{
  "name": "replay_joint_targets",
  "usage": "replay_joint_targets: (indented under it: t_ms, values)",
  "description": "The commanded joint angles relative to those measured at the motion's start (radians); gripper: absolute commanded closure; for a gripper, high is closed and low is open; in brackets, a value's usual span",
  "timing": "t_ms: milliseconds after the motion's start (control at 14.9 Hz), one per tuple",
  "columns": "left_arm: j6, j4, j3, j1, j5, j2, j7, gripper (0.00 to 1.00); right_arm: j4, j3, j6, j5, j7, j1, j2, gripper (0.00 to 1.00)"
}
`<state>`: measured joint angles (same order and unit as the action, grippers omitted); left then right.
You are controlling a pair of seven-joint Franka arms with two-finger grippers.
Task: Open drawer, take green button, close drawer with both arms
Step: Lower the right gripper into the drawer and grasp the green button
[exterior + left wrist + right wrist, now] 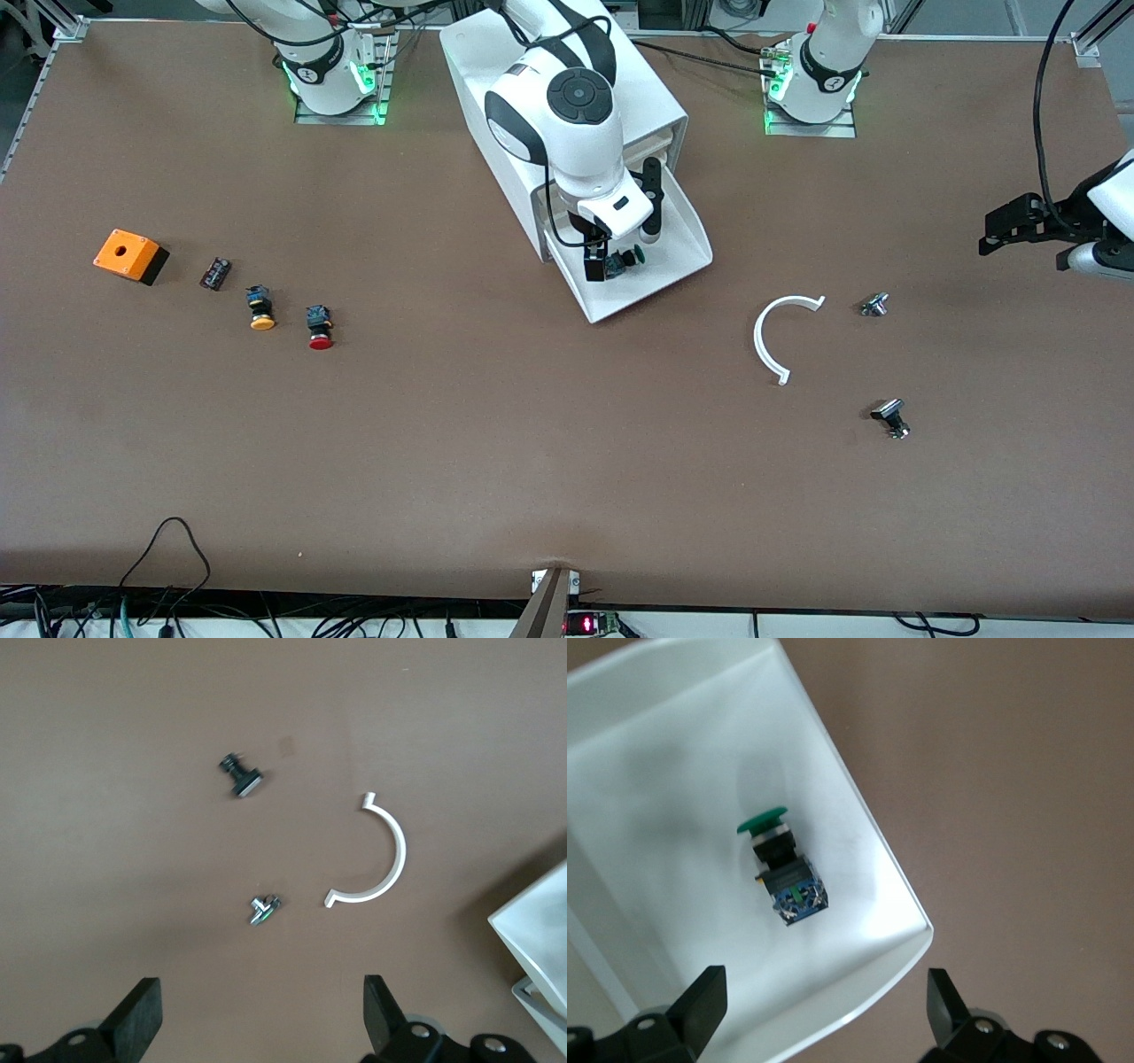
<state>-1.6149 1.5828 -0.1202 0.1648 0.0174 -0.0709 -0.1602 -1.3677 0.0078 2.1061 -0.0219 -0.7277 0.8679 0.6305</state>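
The white cabinet stands at the table's middle, near the arm bases. Its lowest drawer is pulled out toward the front camera. The green-capped button lies on its side in the drawer, also in the right wrist view, where the drawer's rim shows too. My right gripper hangs open over the drawer, well above the button, holding nothing; it also shows in its wrist view. My left gripper waits open and empty over the table at the left arm's end, and shows in the left wrist view.
A white curved piece and two small metal parts lie toward the left arm's end. Toward the right arm's end lie an orange box, a small black piece, a yellow-capped button and a red-capped button.
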Motion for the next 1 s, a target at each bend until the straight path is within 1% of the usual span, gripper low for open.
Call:
replay_joint_targets:
  t_ms: [0,134,201,268,335,402,938]
  values:
    - [0.032,-0.035,-0.004,-0.013,0.050,-0.032,0.093,0.00,0.033,-0.006,-0.003,-0.023,-0.088,0.016,0.041,0.00]
    - [0.032,-0.035,-0.004,-0.011,0.050,-0.036,0.094,0.00,0.036,-0.005,0.024,-0.026,-0.091,0.023,0.057,0.00]
    - [0.032,-0.035,-0.004,-0.010,0.050,-0.040,0.094,0.00,0.036,-0.003,0.043,-0.042,-0.113,0.023,0.066,0.00]
    - [0.032,-0.035,-0.004,-0.010,0.050,-0.040,0.094,0.00,0.036,-0.003,0.067,-0.059,-0.171,0.023,0.077,0.00]
    - [0.032,-0.035,-0.004,-0.010,0.050,-0.040,0.094,0.00,0.036,-0.003,0.087,-0.058,-0.223,0.023,0.083,0.00]
    - [0.032,-0.035,-0.004,-0.010,0.050,-0.040,0.094,0.00,0.036,0.001,0.089,-0.058,-0.236,0.023,0.087,0.00]
    - [0.033,-0.038,-0.004,-0.007,0.050,-0.041,0.099,0.00,0.035,0.015,0.098,-0.062,-0.237,0.042,0.130,0.00]
